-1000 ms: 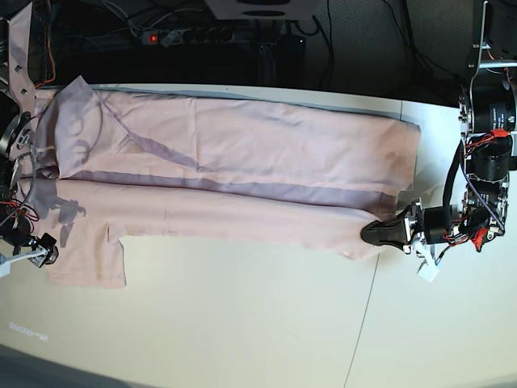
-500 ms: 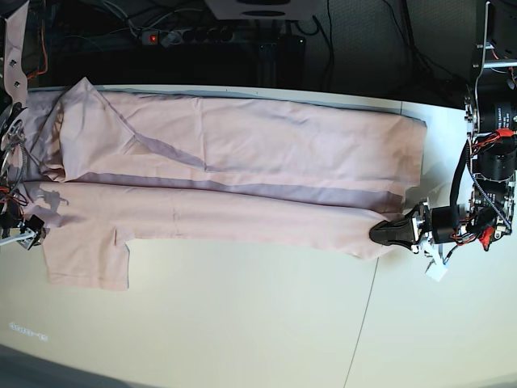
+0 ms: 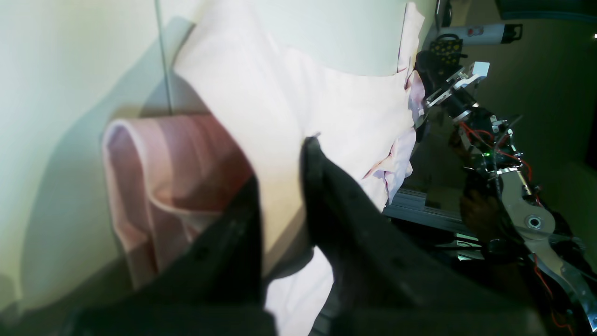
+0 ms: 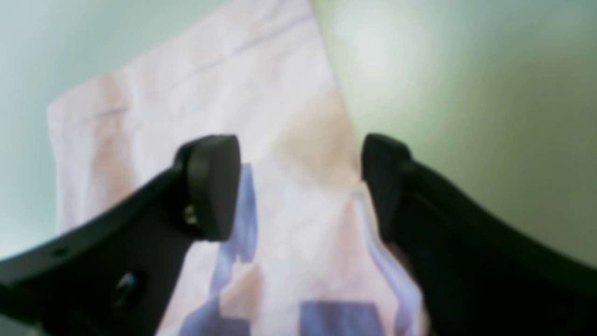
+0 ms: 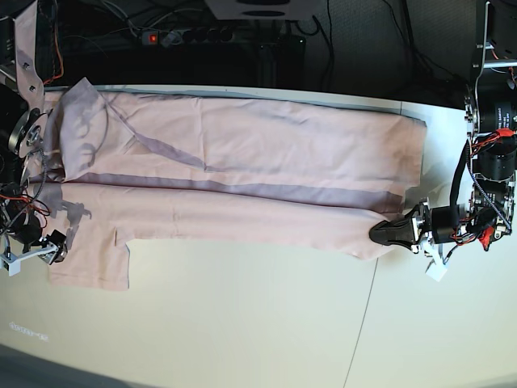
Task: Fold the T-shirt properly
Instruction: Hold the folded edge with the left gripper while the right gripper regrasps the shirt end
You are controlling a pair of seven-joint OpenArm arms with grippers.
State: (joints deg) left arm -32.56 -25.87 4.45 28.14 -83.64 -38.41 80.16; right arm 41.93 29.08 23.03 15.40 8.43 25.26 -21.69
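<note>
The pale pink T-shirt [image 5: 242, 153] lies stretched across the table, folded lengthwise, plain side up, with a sleeve [image 5: 89, 263] at the near left. My left gripper [image 5: 381, 233] sits at the shirt's near right corner, shut on the hem. The left wrist view shows fabric [image 3: 280, 107] pinched between its black fingers [image 3: 336, 200], with a rolled fold beside them. At the far left my right gripper [image 5: 50, 250] hovers by the sleeve. In the right wrist view it [image 4: 298, 186] stands wide open above the sleeve cloth [image 4: 186, 93], holding nothing.
A dark gap with a power strip [image 5: 186, 36] and cables runs behind the table's far edge. A seam [image 5: 363, 323] crosses the pale tabletop [image 5: 242, 323] near the left gripper. The right arm's wiring [image 3: 489, 140] shows beyond the shirt in the left wrist view.
My left gripper has drawn the hem slightly to the right, pulling the shirt's right edge along. The right gripper shifted a little beside the sleeve and stays open.
</note>
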